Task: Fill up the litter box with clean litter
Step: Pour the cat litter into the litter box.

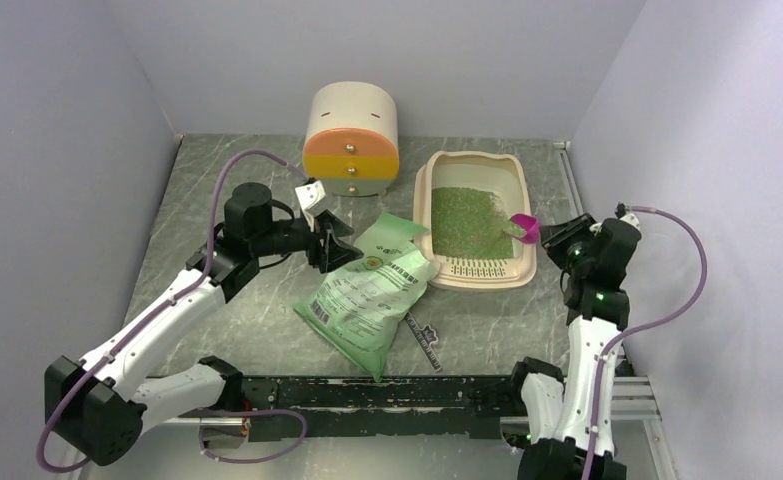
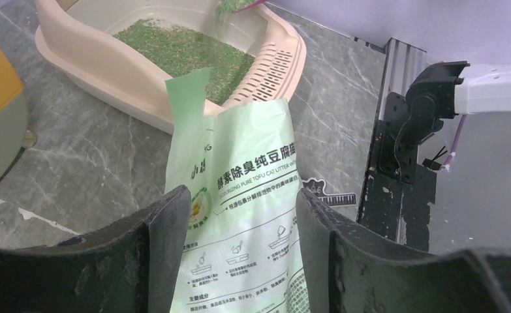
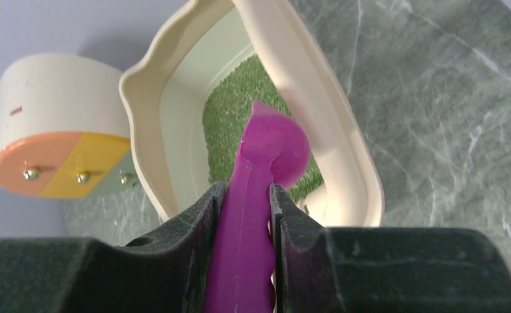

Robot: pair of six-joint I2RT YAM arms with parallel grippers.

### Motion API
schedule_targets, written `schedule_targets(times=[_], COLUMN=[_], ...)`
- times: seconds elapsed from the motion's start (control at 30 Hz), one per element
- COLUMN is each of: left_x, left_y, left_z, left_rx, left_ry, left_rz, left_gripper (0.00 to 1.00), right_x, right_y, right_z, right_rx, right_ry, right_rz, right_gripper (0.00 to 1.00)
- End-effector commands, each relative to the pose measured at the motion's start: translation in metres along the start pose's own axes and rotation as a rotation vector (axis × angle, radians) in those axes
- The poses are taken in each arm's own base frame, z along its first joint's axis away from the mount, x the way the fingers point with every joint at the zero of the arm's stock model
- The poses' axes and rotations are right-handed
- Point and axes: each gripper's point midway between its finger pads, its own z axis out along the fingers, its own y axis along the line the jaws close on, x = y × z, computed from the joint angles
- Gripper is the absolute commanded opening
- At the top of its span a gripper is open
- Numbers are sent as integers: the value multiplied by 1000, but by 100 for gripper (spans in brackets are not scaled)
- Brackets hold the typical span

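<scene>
Scoop (image 3: 246,261) handle sits clamped in my right gripper (image 3: 246,188), its bowl out ahead of the fingertips, over the litter (image 3: 230,111) lying in the box (image 3: 344,130). To empty it well, I judge a slow wrist roll is best, with the bowl kept inside the rim so no grit skips onto the table (image 3: 448,98). My left gripper (image 2: 239,202) stands spread, pinching nothing, with the bag (image 2: 239,261) just beyond its tips. A drawer unit (image 1: 352,140) sits left of the box, beyond my left gripper. I see nothing in the way of the pour.

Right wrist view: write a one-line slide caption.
Right pincer holds a magenta scoop over the litter box, green litter spread inside.
</scene>
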Motion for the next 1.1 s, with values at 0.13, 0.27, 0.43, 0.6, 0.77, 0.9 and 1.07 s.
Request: schedule_targets(times=[0.13, 0.27, 0.43, 0.6, 0.77, 0.9, 1.07], left_x=[1, -2, -4, -5, 4, 17, 21], left_y=[-4, -4, 1, 6, 10, 19, 31], left_z=[-11, -13, -12, -10, -11, -13, -5], left_rx=[-22, -39, -58, -80, -121, -184, -214], left_ry=[-2, -13, -18, -46, -78, -72, -37], left_rz=[5, 12, 8, -4, -63, -119, -142], left_gripper=[65, 65, 66, 68, 70, 73, 80], right_x=[46, 49, 45, 19, 21, 42, 54], right_y=[35, 65, 67, 64, 77, 105, 130], right_z=[-14, -2, 33, 48, 43, 17, -13], right_rx=[-191, -251, 0, 156, 97, -106, -280], right_ry=[211, 284, 283, 178, 244, 343, 423], right_rz=[-45, -123, -372, -536, -598, -560, -477], right_gripper=[0, 0, 0, 0, 0, 0, 0])
